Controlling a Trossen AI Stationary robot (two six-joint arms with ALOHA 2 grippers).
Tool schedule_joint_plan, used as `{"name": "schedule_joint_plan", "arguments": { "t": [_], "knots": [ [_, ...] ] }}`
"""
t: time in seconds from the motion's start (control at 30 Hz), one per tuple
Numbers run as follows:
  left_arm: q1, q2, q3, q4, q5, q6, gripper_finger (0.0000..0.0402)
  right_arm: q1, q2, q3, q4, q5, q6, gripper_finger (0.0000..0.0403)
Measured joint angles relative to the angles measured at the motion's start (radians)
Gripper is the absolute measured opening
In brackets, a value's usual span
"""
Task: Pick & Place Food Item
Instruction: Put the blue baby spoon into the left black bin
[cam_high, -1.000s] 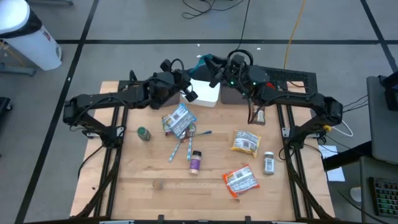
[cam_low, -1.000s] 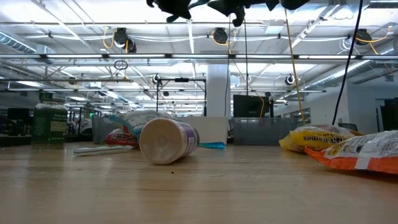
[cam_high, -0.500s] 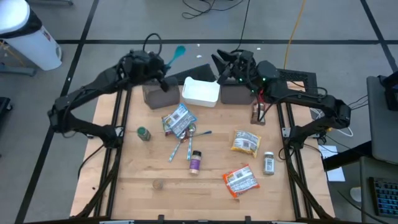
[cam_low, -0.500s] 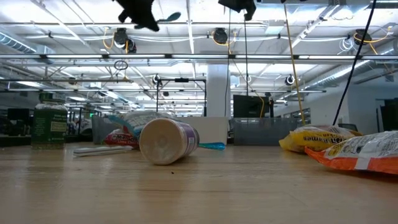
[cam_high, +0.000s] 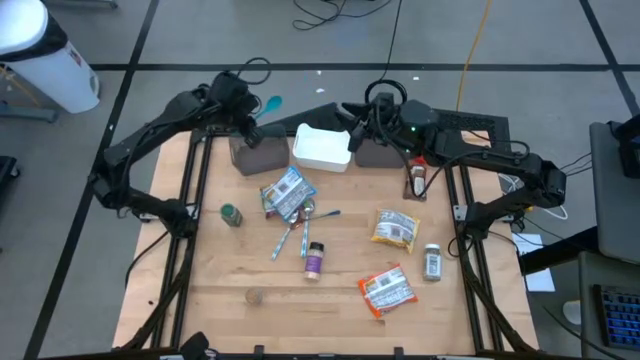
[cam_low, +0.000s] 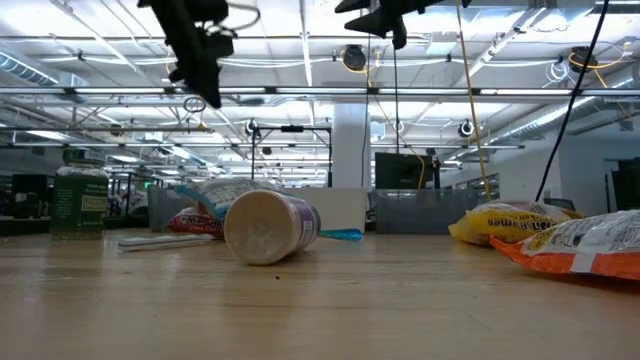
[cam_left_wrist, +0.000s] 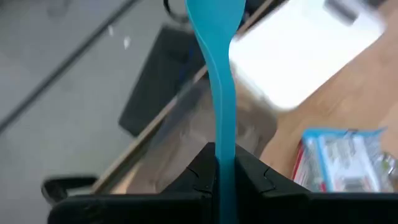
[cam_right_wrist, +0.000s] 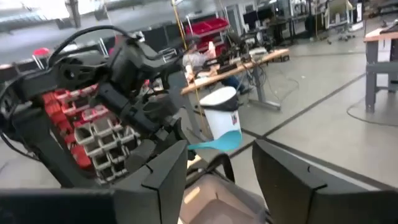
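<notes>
My left gripper (cam_high: 250, 115) is high above the table's far left, over a grey bin (cam_high: 258, 156), shut on a teal spoon (cam_high: 270, 103). The spoon also shows in the left wrist view (cam_left_wrist: 217, 81) and the right wrist view (cam_right_wrist: 217, 142). My right gripper (cam_high: 352, 118) is open and empty, high above the far edge between the white container (cam_high: 322, 148) and a second grey bin (cam_high: 376, 152). Food packets lie flat on the table: a blue one (cam_high: 288, 193), a yellow one (cam_high: 394, 228) and an orange one (cam_high: 386, 290). My left gripper pinches the teal spoon's handle (cam_left_wrist: 224, 163) between its two fingers (cam_left_wrist: 202, 171). The handle runs along the fingers and sticks out past their tips, with the bowl end (cam_left_wrist: 212, 12) farthest away. The spoon is lifted clear of the table and the bins.
A green jar (cam_high: 232, 214), a purple bottle on its side (cam_high: 314, 260), a spice jar (cam_high: 433, 262), loose cutlery (cam_high: 295, 232) and a small bottle (cam_high: 417, 180) are on the table. The wood at the near left has free room.
My left gripper has carried the teal spoon from above the white container toward the table's left, then come down somewhat over the left grey bin. The spoon stays in its hold. My right gripper has stayed near the far edge, shifting only a little.
</notes>
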Motion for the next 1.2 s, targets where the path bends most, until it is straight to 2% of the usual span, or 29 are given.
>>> {"name": "schedule_joint_plan", "arguments": {
  "t": [0.17,0.33,0.6,0.8,1.1,1.2],
  "knots": [
    [0.006,0.063,-0.041,-0.005,0.003,-0.050,0.0023,0.000,0.000,0.000,-0.053,0.000,0.000,0.0174],
    [0.004,0.060,-0.193,0.136,0.069,-0.128,0.0023,0.000,0.000,0.000,-0.145,0.000,0.048,0.0169],
    [-0.010,0.032,-0.371,0.225,0.031,-0.212,0.0023,0.000,0.000,0.000,-0.216,0.000,0.067,0.0169],
    [0.001,0.031,-0.417,0.282,-0.027,-0.197,0.0023,0.000,0.000,0.000,-0.216,0.000,0.067,0.0168],
    [0.059,0.067,-0.422,0.325,-0.029,-0.088,0.0023,0.000,0.000,0.000,-0.224,-0.001,0.067,0.0165],
    [0.077,0.097,-0.422,0.322,-0.001,-0.051,0.0023,0.000,0.000,0.000,-0.232,-0.001,0.067,0.0165]
  ]
}}
